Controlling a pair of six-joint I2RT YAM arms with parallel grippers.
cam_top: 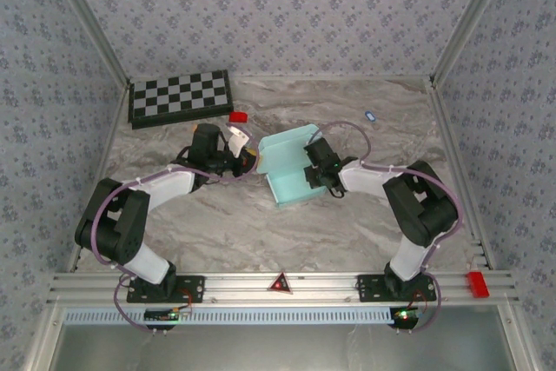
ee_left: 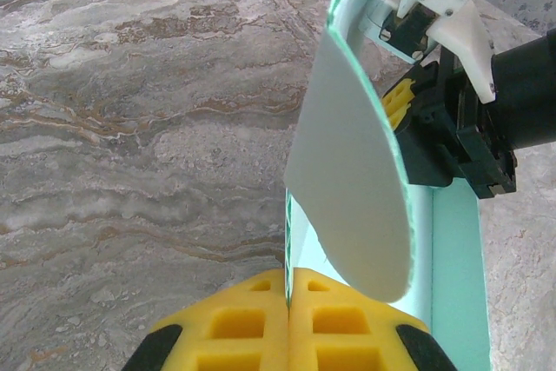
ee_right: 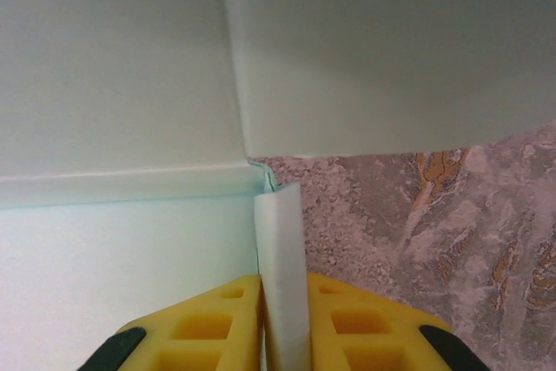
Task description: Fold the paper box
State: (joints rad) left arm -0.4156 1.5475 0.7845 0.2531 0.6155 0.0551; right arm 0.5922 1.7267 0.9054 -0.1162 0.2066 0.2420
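The paper box [cam_top: 285,165] is a pale light-blue cardboard sheet lying partly folded in the middle of the table, between the two arms. My left gripper [cam_top: 248,157] is at its left edge, shut on a thin upright wall of the paper box [ee_left: 347,171], with a rounded flap curling above its yellow pads [ee_left: 234,323]. My right gripper [cam_top: 308,171] reaches over the box from the right and is closing on a folded side flap of the paper box [ee_right: 280,249], between its yellow pads [ee_right: 365,327]. The box's floor [ee_right: 122,275] lies left of that flap.
A black-and-white checkerboard [cam_top: 180,97] lies at the back left. A small red object [cam_top: 238,116] sits near it, and a small blue item [cam_top: 369,115] rests at the back right. Patterned walls enclose the marble table [cam_top: 234,223].
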